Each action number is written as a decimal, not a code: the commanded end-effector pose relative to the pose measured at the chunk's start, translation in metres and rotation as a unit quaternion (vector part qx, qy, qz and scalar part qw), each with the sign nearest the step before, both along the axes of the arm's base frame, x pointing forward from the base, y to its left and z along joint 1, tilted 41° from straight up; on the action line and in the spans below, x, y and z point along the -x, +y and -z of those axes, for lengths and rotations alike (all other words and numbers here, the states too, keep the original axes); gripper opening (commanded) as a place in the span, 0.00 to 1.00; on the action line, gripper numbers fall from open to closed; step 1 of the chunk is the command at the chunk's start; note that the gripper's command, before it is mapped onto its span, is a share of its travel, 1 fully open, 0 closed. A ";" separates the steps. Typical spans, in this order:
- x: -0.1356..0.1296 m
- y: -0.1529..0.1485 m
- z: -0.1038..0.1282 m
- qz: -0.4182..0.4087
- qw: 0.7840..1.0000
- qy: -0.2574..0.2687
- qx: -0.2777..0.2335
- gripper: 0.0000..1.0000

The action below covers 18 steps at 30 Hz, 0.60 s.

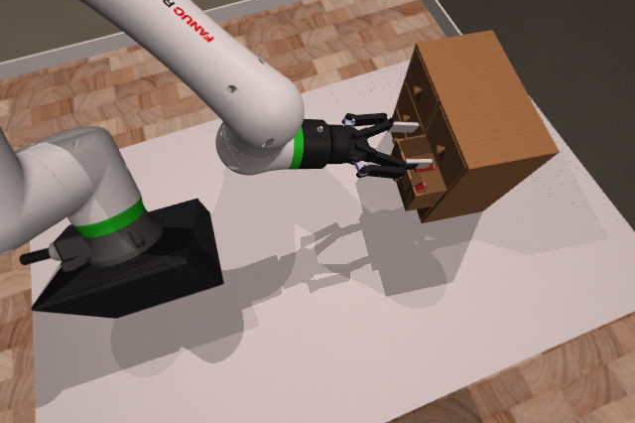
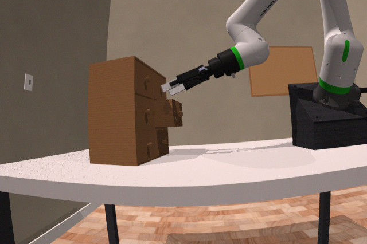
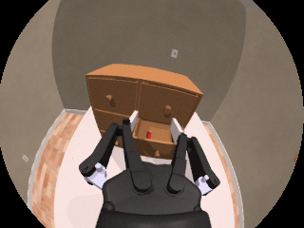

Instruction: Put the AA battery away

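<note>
Your gripper (image 1: 414,143) stands partly spread and holds nothing; the two light pads (image 1: 406,126) sit well apart, one on either side of the open drawer (image 1: 418,178). In the exterior view the gripper (image 2: 173,87) hangs above that drawer (image 2: 171,113), tilted down toward the chest front and not touching it.

The chest (image 1: 479,115) stands upright on the white counter (image 1: 327,336), near the far right corner. You have one drawer out: the middle row, on the side nearer the arm. It projects from the front by a modest part of its length and stays level in the exterior view. The other drawers look flush with the front, each with a small wooden knob (image 2: 146,81).

Inside the open drawer, the top view shows two small red-marked pieces: one AA battery (image 1: 425,167) lies toward the back of the tray, just under the lower pad, and a second AA battery (image 1: 419,186) lies nearer the drawer's front. They lie apart from each other. The wrist view confirms only one red item (image 3: 150,133) between the pads; the second is not resolvable there. Whether the rear battery has come to rest cannot be told.

The arm's black base (image 1: 202,212) sits at the near left of the counter, well apart from the chest.
</note>
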<state>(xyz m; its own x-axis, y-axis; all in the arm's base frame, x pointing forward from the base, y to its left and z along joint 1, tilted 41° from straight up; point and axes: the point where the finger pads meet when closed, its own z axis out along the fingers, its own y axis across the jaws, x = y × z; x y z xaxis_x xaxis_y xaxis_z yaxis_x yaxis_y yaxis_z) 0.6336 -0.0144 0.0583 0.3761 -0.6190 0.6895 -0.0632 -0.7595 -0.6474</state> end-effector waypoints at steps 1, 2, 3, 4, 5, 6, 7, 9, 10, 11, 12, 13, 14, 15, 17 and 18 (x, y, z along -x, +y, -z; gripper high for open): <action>0.000 0.000 0.000 0.000 1.000 0.000 0.000 1.00; 0.000 0.000 0.000 0.000 1.000 0.000 0.000 1.00; 0.000 0.000 0.000 0.000 1.000 0.000 0.000 1.00; 0.000 0.000 0.000 0.000 1.000 0.000 0.000 1.00; 0.001 0.000 0.000 0.000 1.000 0.000 0.000 1.00; 0.001 0.000 0.000 0.000 1.000 0.000 0.000 1.00; 0.002 0.000 0.000 0.000 1.000 0.000 0.000 1.00; 0.006 0.000 -0.001 0.000 1.000 0.000 0.000 1.00; 0.008 0.000 -0.001 0.000 1.000 0.000 0.000 1.00; 0.010 0.000 -0.001 0.000 1.000 0.000 0.000 1.00; 0.013 0.000 -0.002 0.000 1.000 0.000 0.000 1.00; 0.017 0.000 -0.002 0.000 1.000 0.000 0.000 1.00; 0.021 -0.001 -0.002 0.000 1.000 0.000 0.000 1.00; 0.025 -0.001 -0.003 0.000 1.000 0.000 0.000 1.00; 0.035 -0.001 -0.004 0.000 1.000 0.000 0.000 1.00; 0.040 -0.001 -0.005 0.000 1.000 0.000 0.000 1.00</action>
<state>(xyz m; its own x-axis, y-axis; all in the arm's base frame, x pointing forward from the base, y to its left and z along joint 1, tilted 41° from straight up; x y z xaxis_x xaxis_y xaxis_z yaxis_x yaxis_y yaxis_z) 0.6102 -0.0155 0.0617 0.3745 -0.6191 0.6903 -0.0633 -0.7598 -0.6471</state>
